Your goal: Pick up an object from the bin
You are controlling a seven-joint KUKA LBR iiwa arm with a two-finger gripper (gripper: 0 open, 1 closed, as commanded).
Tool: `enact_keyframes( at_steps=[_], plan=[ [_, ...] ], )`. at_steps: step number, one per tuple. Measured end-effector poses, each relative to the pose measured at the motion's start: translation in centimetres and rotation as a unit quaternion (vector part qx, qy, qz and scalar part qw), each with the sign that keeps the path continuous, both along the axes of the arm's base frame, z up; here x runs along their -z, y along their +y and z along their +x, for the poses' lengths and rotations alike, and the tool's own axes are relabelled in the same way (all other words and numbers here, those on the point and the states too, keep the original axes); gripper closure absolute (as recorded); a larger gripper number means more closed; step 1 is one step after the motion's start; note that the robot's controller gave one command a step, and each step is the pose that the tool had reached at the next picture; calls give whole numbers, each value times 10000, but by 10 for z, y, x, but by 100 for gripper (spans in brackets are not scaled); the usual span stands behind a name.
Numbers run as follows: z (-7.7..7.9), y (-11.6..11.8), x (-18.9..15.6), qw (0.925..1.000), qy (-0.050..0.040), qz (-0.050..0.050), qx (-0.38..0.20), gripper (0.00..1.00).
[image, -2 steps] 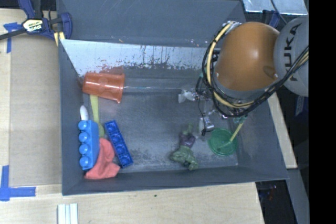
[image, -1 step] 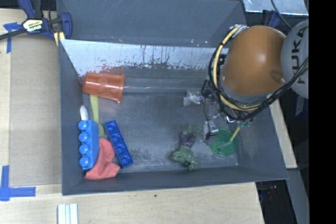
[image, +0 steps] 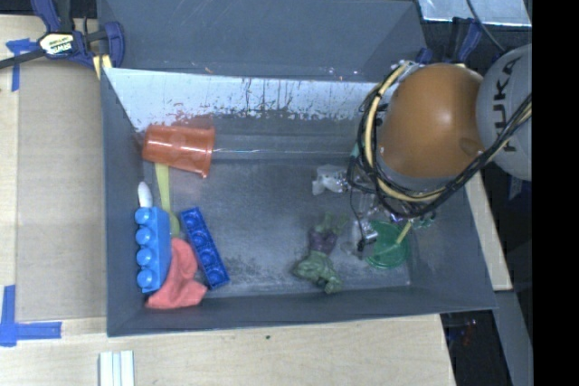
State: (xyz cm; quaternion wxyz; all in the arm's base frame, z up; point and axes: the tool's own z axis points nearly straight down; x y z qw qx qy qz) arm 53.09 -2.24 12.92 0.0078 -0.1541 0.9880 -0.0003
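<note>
Green disc [image: 391, 250], down at four o'clock on the floor of the bin [image: 262, 41], close to the right wall: that is the thing nearest the tool. The gripper [image: 366, 233] hangs low just at the disc's nine o'clock edge, under the arm's big orange cover [image: 432, 122] and its loop of cables [image: 369, 117]. Is it spread or pressed together? I cannot tell, the cover and cables crowd it out.

My read of the step: the arm is down in the bin at the approach or the grasp, and nothing looks lifted. I cannot say that it has anything in its grip. The next move, as I judge it, calls for settling squarely over one thing, closing on it, then rising straight up clear of the right wall, which is tight beside it.

Neighbours matter here. A small dark purple thing [image: 321, 240] lies just at the gripper's nine o'clock, a crumpled green toy [image: 317, 271] near its seven o'clock, a pale grey scrap [image: 326, 183] at its eleven o'clock. Any of them could be the real target.

Well apart, on the far side of the bin: an orange cup [image: 179, 147] on its side at ten o'clock, and at eight o'clock a light blue brick [image: 149, 240], a dark blue brick [image: 204, 247] and a pink lump [image: 178, 283] huddled together.

Hard to make out: the disc's upper edge is covered by the arm, and whether the tool touches the disc is anyone's guess.
</note>
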Motion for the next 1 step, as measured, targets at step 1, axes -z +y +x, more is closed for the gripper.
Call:
enact_keyframes(
  at_steps=[1],
  plan=[
    [-14, 5, 28, 9990, -11, -4, -437, 0]
  ],
)
